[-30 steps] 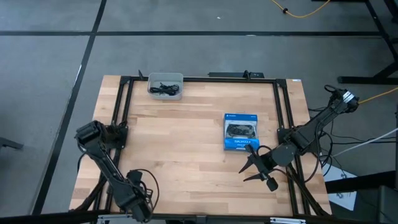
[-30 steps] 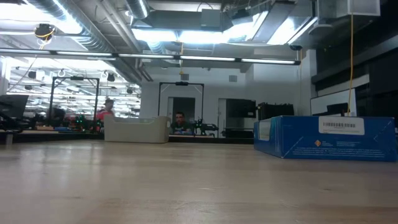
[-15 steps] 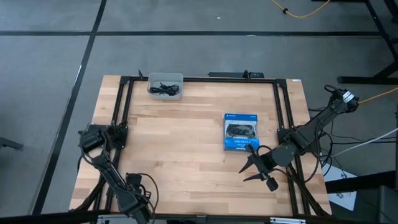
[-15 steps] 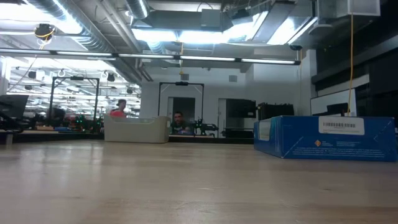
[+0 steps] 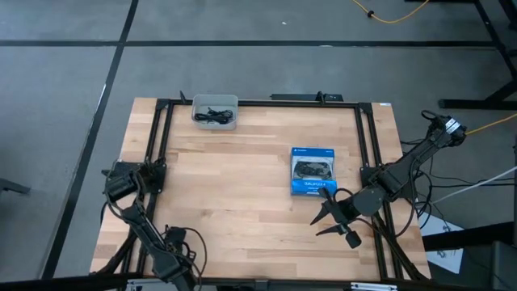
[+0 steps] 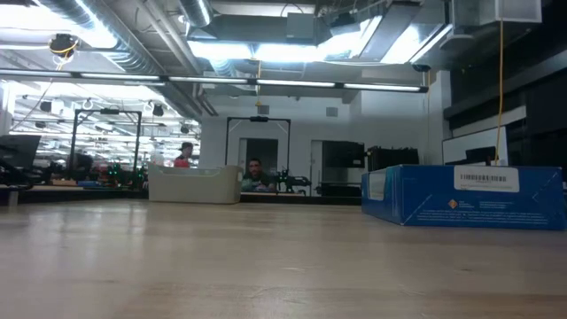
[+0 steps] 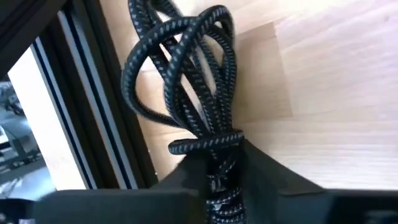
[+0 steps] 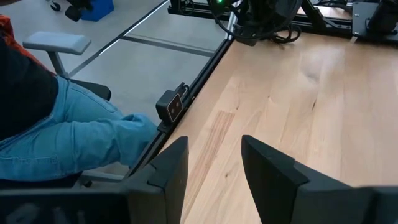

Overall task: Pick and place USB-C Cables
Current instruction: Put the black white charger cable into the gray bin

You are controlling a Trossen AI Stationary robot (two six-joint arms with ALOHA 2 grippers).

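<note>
- Since a second ago our left arm has lowered toward the table top at about 7 o'clock; the right arm has not shifted, and the person in red beyond the table has walked further right in the low view.
- We see the left gripper (image 7: 221, 155) pinched shut on a black braided cable (image 7: 186, 81), its loops bunched just above the fingers, over the wood beside the black frame rail (image 7: 93, 124).
- Our right gripper (image 5: 327, 217) hovers at about 4 o'clock, just below the blue box (image 5: 313, 170), fingers spread apart and holding nothing.
- More USB-C Cables (image 5: 213, 115) lie in the small grey tray (image 5: 215, 103) at about 11 o'clock on the table (image 5: 242, 186), well apart from both grippers.
- A seated person's jeans (image 8: 74, 137) show off the table edge in the right wrist view.
</note>
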